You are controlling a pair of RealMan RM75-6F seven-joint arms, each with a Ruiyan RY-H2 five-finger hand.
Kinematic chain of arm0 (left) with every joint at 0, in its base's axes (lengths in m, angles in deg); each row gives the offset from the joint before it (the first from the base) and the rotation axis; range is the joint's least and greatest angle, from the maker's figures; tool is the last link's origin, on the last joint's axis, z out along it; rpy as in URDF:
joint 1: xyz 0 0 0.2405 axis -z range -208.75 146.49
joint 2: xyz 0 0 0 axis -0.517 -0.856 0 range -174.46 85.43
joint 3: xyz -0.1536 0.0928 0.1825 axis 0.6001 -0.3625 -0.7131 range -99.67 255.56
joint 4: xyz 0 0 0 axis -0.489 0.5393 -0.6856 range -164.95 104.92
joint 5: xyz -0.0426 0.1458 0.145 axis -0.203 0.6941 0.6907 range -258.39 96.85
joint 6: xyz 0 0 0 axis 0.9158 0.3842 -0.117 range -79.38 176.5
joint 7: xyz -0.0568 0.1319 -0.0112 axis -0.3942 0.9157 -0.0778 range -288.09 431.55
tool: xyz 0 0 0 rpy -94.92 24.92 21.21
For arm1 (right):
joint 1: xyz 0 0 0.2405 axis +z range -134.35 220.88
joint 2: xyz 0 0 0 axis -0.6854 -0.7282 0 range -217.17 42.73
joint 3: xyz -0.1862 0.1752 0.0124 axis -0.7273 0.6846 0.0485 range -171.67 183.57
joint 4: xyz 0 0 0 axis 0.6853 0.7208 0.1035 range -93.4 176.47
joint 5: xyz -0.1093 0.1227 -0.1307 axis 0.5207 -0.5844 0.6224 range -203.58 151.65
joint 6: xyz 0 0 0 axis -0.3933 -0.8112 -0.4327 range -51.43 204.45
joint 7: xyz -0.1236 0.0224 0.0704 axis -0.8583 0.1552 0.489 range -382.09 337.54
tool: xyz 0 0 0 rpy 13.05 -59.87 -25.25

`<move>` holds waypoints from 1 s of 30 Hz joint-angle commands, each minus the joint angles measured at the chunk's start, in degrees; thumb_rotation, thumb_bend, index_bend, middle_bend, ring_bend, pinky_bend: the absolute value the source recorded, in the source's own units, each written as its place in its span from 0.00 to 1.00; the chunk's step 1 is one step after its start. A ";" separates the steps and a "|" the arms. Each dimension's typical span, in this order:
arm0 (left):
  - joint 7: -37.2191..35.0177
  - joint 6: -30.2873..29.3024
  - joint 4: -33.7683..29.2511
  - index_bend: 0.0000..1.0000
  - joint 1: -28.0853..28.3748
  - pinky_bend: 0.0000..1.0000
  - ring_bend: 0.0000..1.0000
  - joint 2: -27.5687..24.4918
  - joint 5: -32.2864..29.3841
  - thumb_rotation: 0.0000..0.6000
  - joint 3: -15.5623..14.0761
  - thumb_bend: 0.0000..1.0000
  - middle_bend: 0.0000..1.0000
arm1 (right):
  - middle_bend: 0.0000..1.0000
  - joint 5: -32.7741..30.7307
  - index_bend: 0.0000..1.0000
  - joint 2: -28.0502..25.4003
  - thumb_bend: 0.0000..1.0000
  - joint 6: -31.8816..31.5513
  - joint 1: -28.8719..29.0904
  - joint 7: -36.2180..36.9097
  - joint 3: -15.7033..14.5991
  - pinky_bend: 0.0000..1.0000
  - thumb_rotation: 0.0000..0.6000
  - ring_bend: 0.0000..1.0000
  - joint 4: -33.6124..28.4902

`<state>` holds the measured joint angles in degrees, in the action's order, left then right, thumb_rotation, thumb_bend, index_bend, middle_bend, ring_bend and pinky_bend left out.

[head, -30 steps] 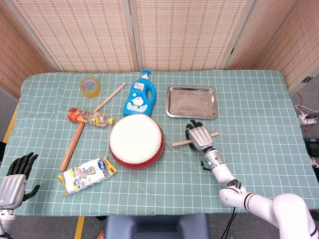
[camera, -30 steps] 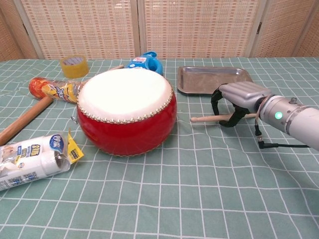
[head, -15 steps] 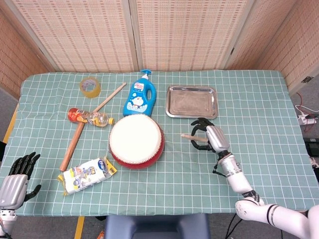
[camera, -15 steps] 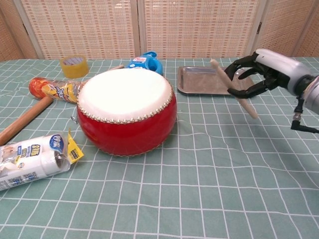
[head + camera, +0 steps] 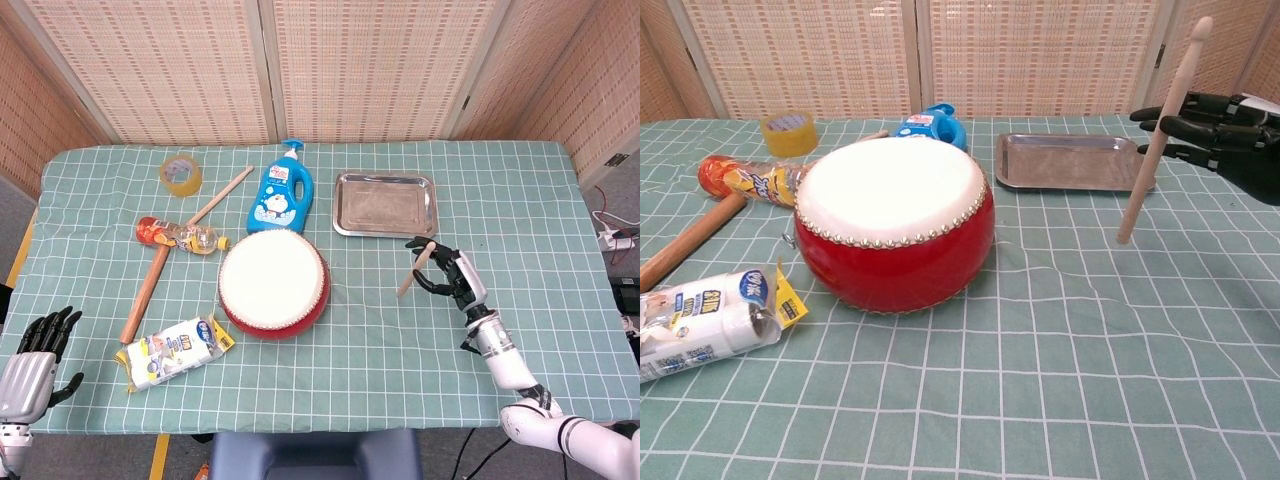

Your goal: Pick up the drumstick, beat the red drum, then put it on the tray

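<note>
The red drum with a white head stands mid-table, also seen in the chest view. An empty metal tray lies behind and right of it. My right hand hovers right of the drum and in front of the tray. It holds the wooden drumstick at its fingertips, with the fingers mostly stretched out. In the chest view the drumstick stands nearly upright, bead end up, across the fingers of that hand. My left hand hangs off the near left table edge, fingers apart and holding nothing.
On the left lie a wooden mallet, an orange bottle, a white packet, a tape roll and a second stick. A blue bottle lies behind the drum.
My right hand lifted the drumstick off the cloth and carried it right, away from the drum. The stick swung from lying flat to nearly upright, and the fingers straightened. The left hand stayed put.
</note>
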<state>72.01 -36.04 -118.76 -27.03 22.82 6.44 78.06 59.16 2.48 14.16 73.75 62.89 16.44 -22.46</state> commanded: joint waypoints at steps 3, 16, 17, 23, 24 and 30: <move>0.26 -0.07 -0.13 0.05 -0.13 0.00 0.00 -0.16 -0.25 1.00 0.07 0.23 0.00 | 0.31 4.33 0.64 6.38 0.40 1.35 2.42 18.98 -3.38 0.20 1.00 0.13 15.38; 0.26 0.02 0.08 0.06 -0.37 0.00 0.00 -0.21 -0.53 1.00 -0.03 0.23 0.00 | 0.31 6.88 0.56 13.23 0.40 0.32 4.53 37.39 -7.62 0.20 1.00 0.13 30.06; 0.23 0.06 0.13 0.06 -0.36 0.00 0.00 -0.20 -0.49 1.00 -0.06 0.23 0.00 | 0.31 7.03 0.55 13.51 0.40 0.03 4.55 38.25 -7.88 0.20 1.00 0.13 30.63; -0.21 0.25 0.59 0.06 -0.35 0.00 0.00 0.00 -0.46 1.00 -0.14 0.23 0.00 | 0.31 8.36 0.47 14.88 0.41 -1.91 4.77 41.39 -9.79 0.20 1.00 0.13 33.99; -0.35 0.28 0.67 0.06 -0.34 0.00 0.00 0.01 -0.40 1.00 -0.17 0.23 0.00 | 0.31 8.53 0.46 15.09 0.41 -2.28 4.78 41.88 -10.09 0.20 1.00 0.13 34.42; -0.88 0.44 1.26 0.06 -0.35 0.00 0.00 0.21 -0.43 1.00 -0.22 0.23 0.00 | 0.31 8.85 0.43 16.00 0.42 -3.13 4.80 42.77 -11.22 0.20 1.00 0.14 35.81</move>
<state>71.14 -35.60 -117.51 -27.38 23.02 6.01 77.84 67.92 18.34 11.17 78.54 105.62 5.39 13.21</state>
